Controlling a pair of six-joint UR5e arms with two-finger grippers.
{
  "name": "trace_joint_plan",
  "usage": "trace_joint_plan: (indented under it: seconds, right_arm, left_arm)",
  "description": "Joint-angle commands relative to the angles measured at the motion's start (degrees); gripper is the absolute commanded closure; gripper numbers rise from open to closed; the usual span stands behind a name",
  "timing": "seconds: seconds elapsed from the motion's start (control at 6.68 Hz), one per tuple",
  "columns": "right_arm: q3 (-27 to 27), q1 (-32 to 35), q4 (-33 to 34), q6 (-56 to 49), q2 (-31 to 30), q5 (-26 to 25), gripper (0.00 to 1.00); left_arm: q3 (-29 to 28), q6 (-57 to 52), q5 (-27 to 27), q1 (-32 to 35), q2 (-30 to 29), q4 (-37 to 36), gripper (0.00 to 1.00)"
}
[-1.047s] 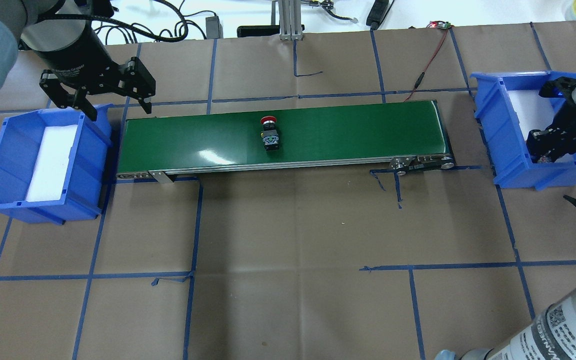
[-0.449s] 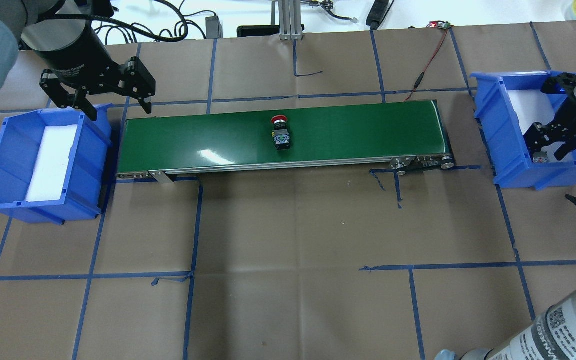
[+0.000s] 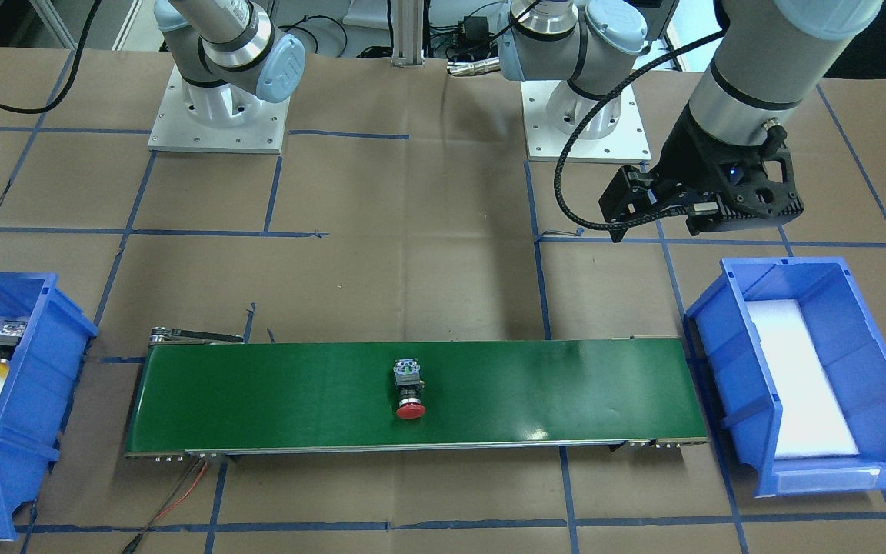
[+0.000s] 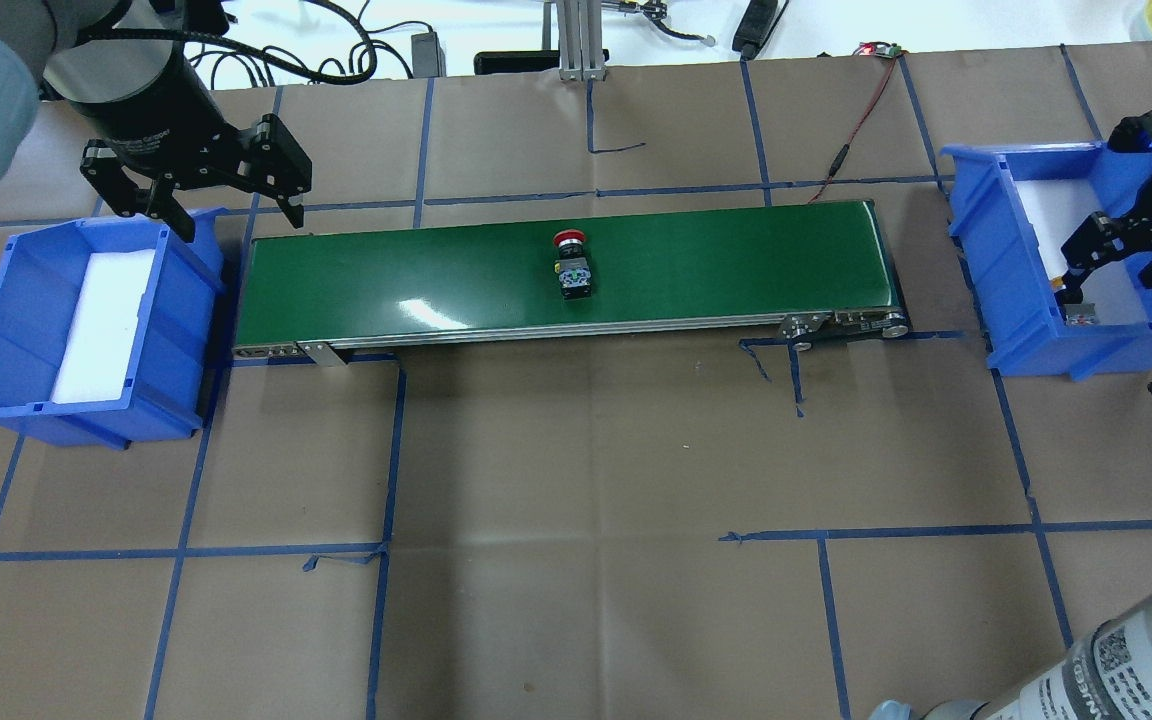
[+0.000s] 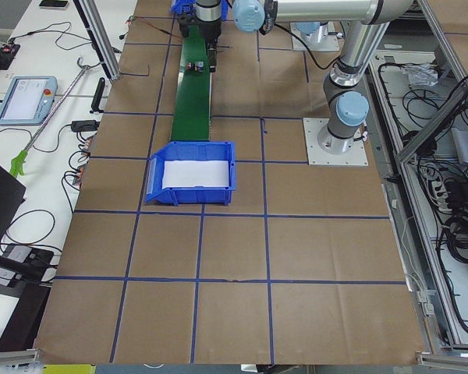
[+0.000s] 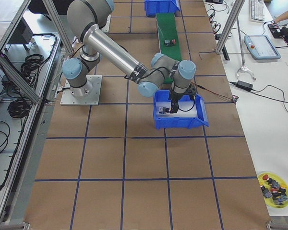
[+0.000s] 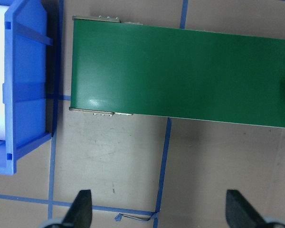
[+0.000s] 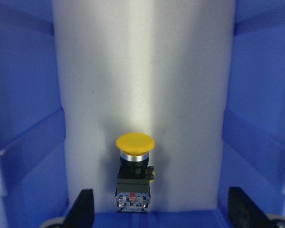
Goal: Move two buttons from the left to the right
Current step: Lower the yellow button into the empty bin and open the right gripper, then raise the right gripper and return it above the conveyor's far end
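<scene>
The red-capped button (image 4: pixel 572 266) lies on its side near the middle of the green conveyor belt (image 4: pixel 736 260), and also shows in the front view (image 3: pixel 409 383). The yellow-capped button (image 8: pixel 134 171) lies on white foam in the right blue bin (image 4: pixel 996 250), and also shows in the front view (image 3: pixel 1 346). My right gripper (image 4: pixel 1114 280) is open and empty, above the bin and the yellow button. My left gripper (image 4: pixel 236 215) is open and empty, hovering at the belt's left end beside the left blue bin (image 4: pixel 186 300).
The left bin holds only a white foam pad (image 4: pixel 101 325). A red wire (image 4: pixel 856 120) runs from the belt's right end to the table's far edge. Cables and an aluminium post (image 4: pixel 576 40) stand along that edge. Blue tape lines cross the brown table.
The red button has travelled right along the belt. My right gripper has opened, let go of the yellow button in the right bin and risen. My left gripper has not moved.
</scene>
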State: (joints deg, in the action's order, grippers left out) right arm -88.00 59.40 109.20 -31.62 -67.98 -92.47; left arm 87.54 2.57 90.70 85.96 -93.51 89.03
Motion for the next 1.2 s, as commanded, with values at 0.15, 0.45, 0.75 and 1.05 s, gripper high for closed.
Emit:
trace_joint_plan:
  seconds: [0.15,0.45,0.75,1.05]
  right_arm:
    - [6.9,5.7,-4.3,0.1,-4.3,0.3,0.0]
    - [5.6,13.8,-6.8,9.6,-8.9,-0.2,0.01]
    - [4.0,21.6,-9.7,29.5,-11.6,-0.3,0.01]
    - [3.5,27.7,-10.9,39.1,-11.8,-0.3,0.01]
  left_arm:
    - [0.0,0.1,0.0,0.0,0.0,0.0,0.0]
    - [0.0,0.1,0.0,0.0,0.0,0.0,0.0]
    - [0.0,0.2,0.0,0.0,-0.1,0.0,0.0]
    - [0.0,0.1,0.0,0.0,-0.1,0.0,0.0]
